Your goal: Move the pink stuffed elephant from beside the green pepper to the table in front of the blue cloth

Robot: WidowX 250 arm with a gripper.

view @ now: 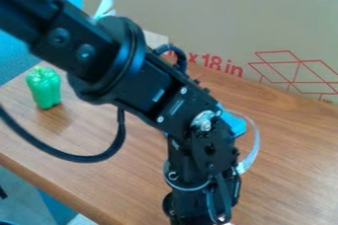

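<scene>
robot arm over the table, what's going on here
A black robot arm is over a wooden table, its lower end hanging down at the bottom edge of the picture. Whether it holds anything can't be made out. A green bell pepper stands at the left, apart from the arm, and a blue thing lies partly hidden behind the arm. A cardboard box is at the back.

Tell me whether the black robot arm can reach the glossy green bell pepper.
Probably yes: the pepper stands uncovered on the brown wooden table, though the looping black cable by the arm might interfere.
</scene>
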